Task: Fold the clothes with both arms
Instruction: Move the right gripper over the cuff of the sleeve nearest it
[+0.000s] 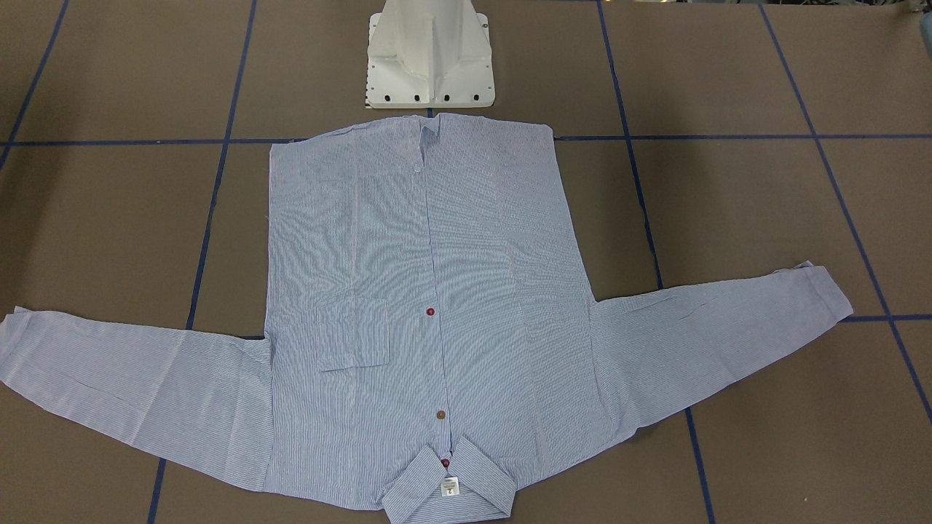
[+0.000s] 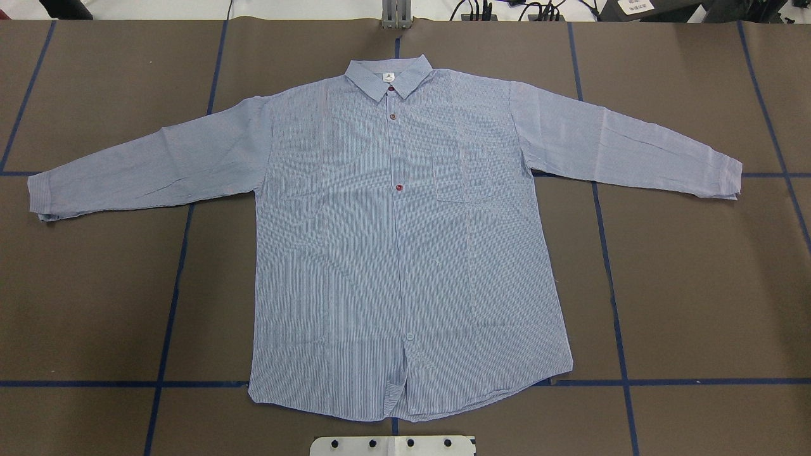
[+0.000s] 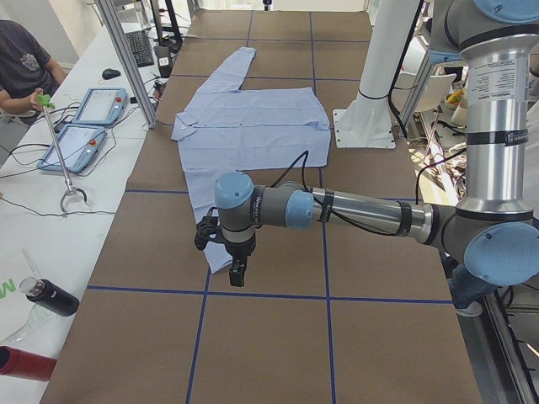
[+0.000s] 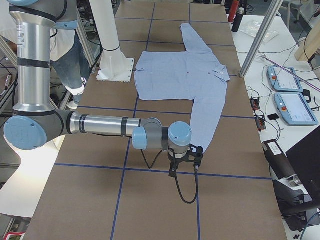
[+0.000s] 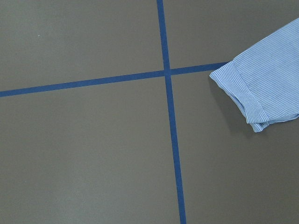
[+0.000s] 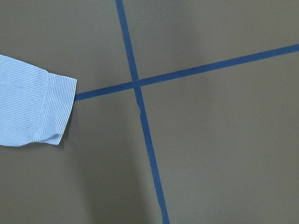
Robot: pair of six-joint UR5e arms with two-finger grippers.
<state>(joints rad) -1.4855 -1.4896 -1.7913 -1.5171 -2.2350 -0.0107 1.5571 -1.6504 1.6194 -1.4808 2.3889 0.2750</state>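
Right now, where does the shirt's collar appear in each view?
Exterior front-facing: collar bottom centre.
Overhead: collar top centre.
Exterior left: collar on shirt's left edge.
Exterior right: collar on shirt's right edge.
Left wrist: absent.
Right wrist: absent.
Landmark in all four exterior views: white pedestal base, at the shirt's end opposite the collar.

Brown table [image 2: 82, 291], blue tape lines [image 2: 95, 383], white pedestal [image 1: 429, 58], black bottle [image 3: 50, 297]

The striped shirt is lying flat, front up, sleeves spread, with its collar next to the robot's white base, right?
No. The shirt lies flat, front up, sleeves spread, but its hem is next to the white base; the collar points away from it. The overhead exterior view shows this.
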